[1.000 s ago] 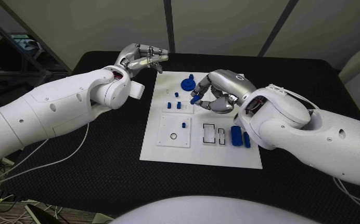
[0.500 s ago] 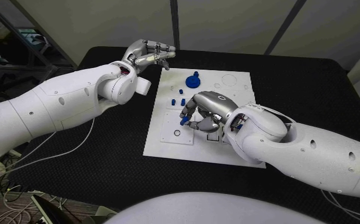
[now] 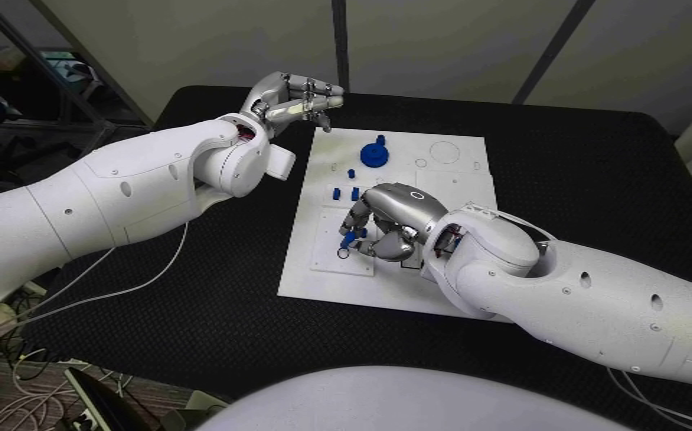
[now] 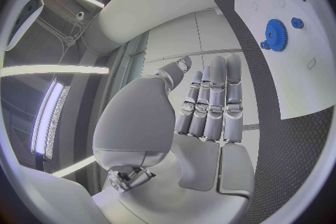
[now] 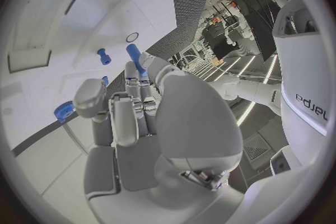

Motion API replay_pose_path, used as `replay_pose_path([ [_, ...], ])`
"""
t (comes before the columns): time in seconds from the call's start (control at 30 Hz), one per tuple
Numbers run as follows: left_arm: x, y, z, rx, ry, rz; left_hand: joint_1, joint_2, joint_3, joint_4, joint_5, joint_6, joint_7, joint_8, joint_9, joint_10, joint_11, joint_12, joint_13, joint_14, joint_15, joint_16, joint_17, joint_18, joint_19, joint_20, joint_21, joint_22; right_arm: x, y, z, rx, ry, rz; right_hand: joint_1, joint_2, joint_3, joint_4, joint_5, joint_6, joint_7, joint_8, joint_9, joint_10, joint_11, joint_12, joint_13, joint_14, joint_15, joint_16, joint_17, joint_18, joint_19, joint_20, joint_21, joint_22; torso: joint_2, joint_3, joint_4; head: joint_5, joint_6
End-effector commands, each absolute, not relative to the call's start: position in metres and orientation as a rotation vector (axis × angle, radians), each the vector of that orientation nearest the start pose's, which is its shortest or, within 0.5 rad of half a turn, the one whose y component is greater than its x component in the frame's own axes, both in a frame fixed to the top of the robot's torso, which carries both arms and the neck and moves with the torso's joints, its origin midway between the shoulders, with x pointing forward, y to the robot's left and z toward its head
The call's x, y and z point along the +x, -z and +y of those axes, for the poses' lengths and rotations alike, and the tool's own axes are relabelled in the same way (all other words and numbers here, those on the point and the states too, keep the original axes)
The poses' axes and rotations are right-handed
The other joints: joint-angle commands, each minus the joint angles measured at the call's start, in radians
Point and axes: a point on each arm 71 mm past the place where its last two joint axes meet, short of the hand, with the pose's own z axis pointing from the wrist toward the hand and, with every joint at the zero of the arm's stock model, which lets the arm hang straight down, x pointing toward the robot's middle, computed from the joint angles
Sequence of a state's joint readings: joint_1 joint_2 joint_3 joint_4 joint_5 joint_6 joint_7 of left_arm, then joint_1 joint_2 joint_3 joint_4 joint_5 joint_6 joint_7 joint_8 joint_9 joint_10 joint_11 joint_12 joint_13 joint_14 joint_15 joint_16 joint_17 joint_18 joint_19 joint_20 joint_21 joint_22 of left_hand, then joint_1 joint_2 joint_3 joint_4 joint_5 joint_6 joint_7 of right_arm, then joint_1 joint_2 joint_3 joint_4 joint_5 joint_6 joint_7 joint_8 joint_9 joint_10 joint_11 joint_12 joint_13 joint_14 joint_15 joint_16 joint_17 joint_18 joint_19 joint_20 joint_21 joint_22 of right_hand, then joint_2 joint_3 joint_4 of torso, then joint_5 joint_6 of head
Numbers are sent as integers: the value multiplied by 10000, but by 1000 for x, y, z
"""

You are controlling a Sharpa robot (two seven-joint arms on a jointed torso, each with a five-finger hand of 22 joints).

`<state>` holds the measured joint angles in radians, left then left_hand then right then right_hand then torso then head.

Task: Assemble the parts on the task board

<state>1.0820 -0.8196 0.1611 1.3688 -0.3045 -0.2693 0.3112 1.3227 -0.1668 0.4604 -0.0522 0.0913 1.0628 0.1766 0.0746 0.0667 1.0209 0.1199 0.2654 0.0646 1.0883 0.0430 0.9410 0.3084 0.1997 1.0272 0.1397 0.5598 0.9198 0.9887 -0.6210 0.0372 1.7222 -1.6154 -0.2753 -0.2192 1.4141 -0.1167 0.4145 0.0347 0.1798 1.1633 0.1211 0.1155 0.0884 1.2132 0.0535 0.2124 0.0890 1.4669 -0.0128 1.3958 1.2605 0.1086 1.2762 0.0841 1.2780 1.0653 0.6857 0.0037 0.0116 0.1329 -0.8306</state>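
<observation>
Left hand (image 3: 293,102) raised past the board's far left corner, fingers together, nothing held; right hand (image 3: 387,219) curled low, pinching a blue peg (image 5: 136,59).

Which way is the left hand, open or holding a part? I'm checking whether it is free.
Open: the left hand holds its fingers straight with nothing in them, raised off the task board.

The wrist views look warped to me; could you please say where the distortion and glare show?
Left wrist view: the board's edge bows, and ceiling light strips glare beside the left hand. Right wrist view: the board curves around the right hand.
</observation>
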Motion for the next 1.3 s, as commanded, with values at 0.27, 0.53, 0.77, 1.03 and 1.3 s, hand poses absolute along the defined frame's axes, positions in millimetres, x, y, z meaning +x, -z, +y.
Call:
replay_pose_path([
  [0.27,518,176,244,-9337,14200,14079,34,93,-59,-14,-11,17,35,-17,-2,-60,20,6,-6,-37,7,-38,-10,-180,-18,37,-38,-16,384,224,-39,-3776,-9808,17347,-19,60,5,29,42,36,9,44,30,81,2,-73,13,486,-95,44,8,-30,41,26,17,-9,2,-10,6,60,-87],
  [0.53,518,176,244,-9338,14205,14095,34,93,-59,-14,-11,17,35,-17,-2,-60,20,6,-6,-37,7,-38,-10,-180,-18,37,-38,-16,383,229,-39,-3962,-9688,17572,-12,65,6,24,46,34,10,42,30,81,3,-80,14,485,-95,44,8,-28,35,25,11,-18,-5,-1,2,90,-132],
  [0.77,518,176,244,-9341,14200,14100,40,107,-69,-14,-11,24,34,-11,0,-77,21,18,-4,-37,8,-46,-20,-178,-16,39,-48,-22,384,231,-40,-4055,-9455,17601,-12,66,6,24,46,34,11,42,30,81,3,-81,14,485,-95,44,7,-28,35,25,11,-18,4,-1,-6,87,-145],
  [1.03,518,176,244,-9347,14194,14105,39,112,-70,-12,-11,24,34,-10,0,-80,21,20,-4,-36,8,-47,-22,-178,-15,39,-50,-24,388,232,-40,-4073,-8961,17420,-50,44,-32,27,38,-60,53,-18,11,17,41,-171,9,477,-72,29,-24,-22,-1,31,-20,-65,2,-8,5,74,-130],
  [1.3,518,176,244,-9350,14205,14130,38,114,-71,-11,-11,24,35,-10,0,-81,22,20,-4,-36,9,-48,-22,-178,-15,39,-50,-24,389,232,-37,-4113,-8944,17323,-266,-172,-142,118,34,-799,265,-463,-165,-474,264,-532,-73,464,108,24,-58,-19,-57,166,-65,-124,1,-2,-3,75,-130],
])
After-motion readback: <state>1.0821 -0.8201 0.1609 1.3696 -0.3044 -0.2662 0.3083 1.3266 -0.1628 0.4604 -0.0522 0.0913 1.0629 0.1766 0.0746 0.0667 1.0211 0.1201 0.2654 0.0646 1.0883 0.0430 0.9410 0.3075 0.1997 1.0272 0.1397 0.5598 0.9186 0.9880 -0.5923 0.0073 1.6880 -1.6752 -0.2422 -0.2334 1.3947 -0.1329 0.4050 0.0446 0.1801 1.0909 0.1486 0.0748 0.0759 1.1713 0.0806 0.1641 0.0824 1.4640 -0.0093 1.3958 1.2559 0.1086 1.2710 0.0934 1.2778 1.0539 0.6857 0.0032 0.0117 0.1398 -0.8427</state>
